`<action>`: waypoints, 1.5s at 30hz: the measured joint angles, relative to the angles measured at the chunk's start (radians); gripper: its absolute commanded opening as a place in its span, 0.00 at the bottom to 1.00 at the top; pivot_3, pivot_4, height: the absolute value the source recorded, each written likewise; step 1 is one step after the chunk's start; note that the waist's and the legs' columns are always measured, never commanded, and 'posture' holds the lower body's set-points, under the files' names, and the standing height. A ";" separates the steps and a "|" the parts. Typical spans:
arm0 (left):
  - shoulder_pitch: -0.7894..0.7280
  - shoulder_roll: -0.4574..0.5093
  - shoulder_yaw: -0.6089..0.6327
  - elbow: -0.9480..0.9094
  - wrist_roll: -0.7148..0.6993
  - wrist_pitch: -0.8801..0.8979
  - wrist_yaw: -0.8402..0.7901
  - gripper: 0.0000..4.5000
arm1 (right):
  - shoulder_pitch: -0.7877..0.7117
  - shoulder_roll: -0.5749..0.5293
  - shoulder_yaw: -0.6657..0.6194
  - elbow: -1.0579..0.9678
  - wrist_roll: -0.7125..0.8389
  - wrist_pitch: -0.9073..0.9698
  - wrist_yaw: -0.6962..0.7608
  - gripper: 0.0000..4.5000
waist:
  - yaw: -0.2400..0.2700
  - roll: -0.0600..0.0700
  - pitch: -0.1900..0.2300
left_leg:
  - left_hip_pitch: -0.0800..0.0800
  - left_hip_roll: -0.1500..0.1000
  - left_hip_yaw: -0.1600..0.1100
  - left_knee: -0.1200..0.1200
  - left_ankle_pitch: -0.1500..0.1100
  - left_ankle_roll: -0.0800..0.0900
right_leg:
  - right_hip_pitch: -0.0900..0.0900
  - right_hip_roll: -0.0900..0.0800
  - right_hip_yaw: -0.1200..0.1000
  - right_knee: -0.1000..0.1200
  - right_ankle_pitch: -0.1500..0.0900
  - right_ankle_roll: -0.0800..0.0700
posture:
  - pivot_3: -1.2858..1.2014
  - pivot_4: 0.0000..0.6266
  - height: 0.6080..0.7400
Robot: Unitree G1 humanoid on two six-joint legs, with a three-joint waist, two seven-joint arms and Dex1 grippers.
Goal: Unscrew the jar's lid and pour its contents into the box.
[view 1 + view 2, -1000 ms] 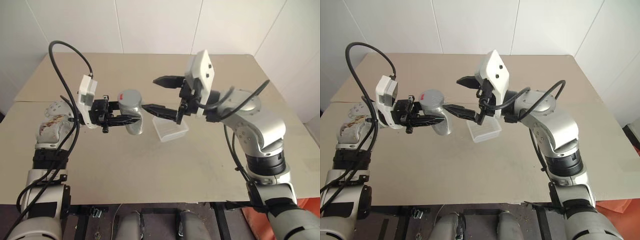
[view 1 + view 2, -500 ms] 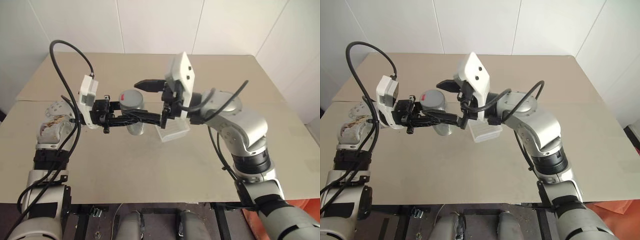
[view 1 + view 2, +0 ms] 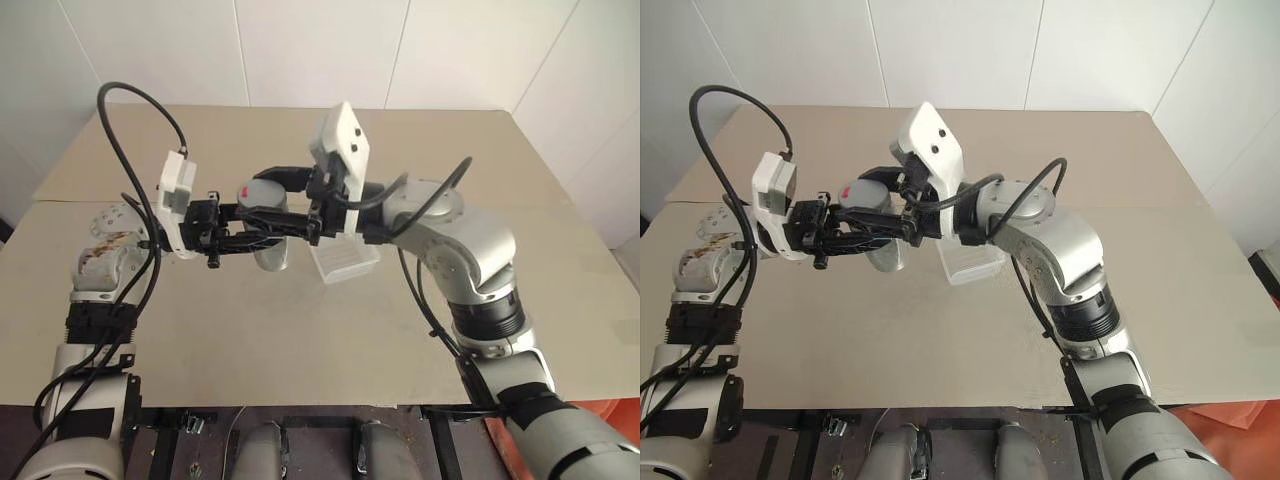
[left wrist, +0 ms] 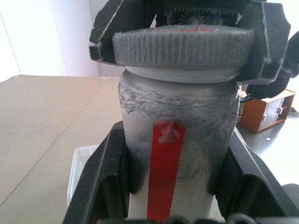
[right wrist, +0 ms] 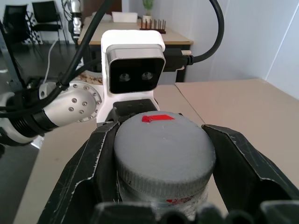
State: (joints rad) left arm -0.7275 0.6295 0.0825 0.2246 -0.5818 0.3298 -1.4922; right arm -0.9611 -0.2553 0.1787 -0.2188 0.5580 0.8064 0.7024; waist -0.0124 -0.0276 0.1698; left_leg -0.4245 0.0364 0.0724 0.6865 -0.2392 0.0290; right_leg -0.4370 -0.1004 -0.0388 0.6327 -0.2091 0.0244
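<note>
L end effector (image 3: 262,238) is clenched on the jar (image 4: 177,135) body, arm reaching level toward the R, jar held up off the bench (image 3: 200,330). R end effector (image 3: 272,198) comes in level from the opp. side, fingers closed around the lid (image 5: 164,147), wrist cocked; box (image 3: 345,260) sits on the bench just below and R of it. Risk, imo: when R twists, jar may spin in L's grip if it's too weak, or contents spill short of the box once the lid's off.

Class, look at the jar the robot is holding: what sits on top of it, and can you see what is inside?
The grey lid sits on the jar, clamped between the right gripper fingers. The frosted wall and lid hide whatever is inside.
</note>
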 measured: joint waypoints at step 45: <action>-0.674 -0.121 -1.057 0.747 2.099 -0.883 2.194 0.42 | 0.297 -0.506 -0.295 -0.181 0.217 0.379 0.049 0.99 | 0.036 -0.002 -0.001 | -0.008 -0.004 0.004 0.009 -0.004 0.007 | -0.002 -0.006 -0.001 -0.001 0.003 0.005 | 0.52 0.24 1.00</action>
State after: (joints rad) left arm -1.4019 0.5081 -0.9744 0.9718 1.5174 -0.5536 0.7014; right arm -0.6636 -0.7611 -0.1163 -0.3997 0.7751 1.1849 0.7516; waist 0.0240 -0.0294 0.1689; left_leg -0.4320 0.0326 0.0761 0.6951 -0.2432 0.0359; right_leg -0.4391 -0.1060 -0.0396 0.6312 -0.2065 0.0299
